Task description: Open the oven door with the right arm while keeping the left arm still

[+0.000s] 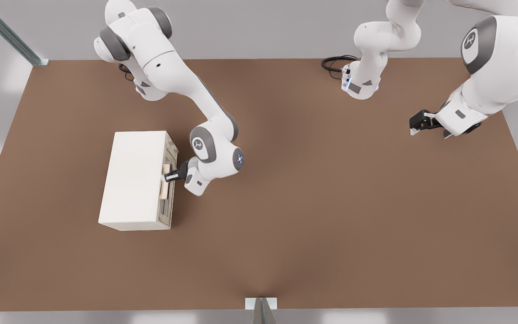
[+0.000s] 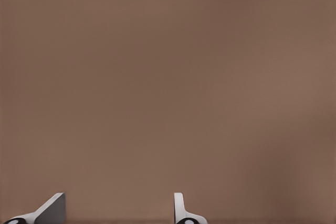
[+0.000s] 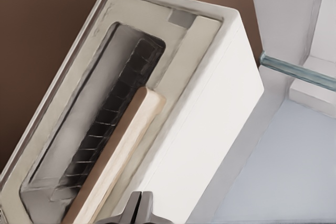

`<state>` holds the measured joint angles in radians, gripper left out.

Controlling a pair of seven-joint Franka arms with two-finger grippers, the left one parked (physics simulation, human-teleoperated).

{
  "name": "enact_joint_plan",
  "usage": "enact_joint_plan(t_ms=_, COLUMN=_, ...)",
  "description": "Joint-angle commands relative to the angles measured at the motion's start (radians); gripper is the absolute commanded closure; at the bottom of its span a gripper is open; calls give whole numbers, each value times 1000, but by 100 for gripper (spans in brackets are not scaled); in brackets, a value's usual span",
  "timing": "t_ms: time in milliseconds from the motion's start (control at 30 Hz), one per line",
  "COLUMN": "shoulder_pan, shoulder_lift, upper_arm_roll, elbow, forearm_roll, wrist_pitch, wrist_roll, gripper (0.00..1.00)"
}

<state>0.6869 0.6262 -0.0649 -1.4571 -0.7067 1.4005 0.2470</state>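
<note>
Oven (image 1: 134,180) first, on the front view's left of the brown table (image 1: 331,202): its door (image 1: 167,180) faces the front view's right, shut flat, the tan handle (image 1: 165,182) running lengthwise along that face. My pincer (image 1: 168,176) sits just right of it, reaching leftward, and my arm (image 1: 182,90) is by far the nearer one. My fingers look shut together beside the handle, though I judge that loosely. My wrist camera shows what the front view hides: the door's dark window (image 3: 113,119), the handle (image 3: 118,153) slanting across it, and my fingertips (image 3: 137,209) pressed together at the bar's near end.
</note>
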Motion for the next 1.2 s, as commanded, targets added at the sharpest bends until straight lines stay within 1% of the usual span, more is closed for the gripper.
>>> enact_joint_plan(t_ms=0, shoulder_pan=-1, shoulder_lift=7, upper_arm_roll=-1, elbow=0, forearm_roll=-2, wrist_pitch=2, wrist_roll=301, gripper=79)
enact_joint_plan(t_ms=433, shoulder_pan=-7, shoulder_lift=41, upper_arm_roll=0, elbow=-8, forearm_roll=-2, wrist_pitch=2, wrist_roll=302, gripper=79)
enact_joint_plan(t_ms=1167, shoulder_pan=16, shoulder_lift=40, upper_arm_roll=5, elbow=6, forearm_roll=9, wrist_pitch=2, wrist_roll=302, gripper=79)
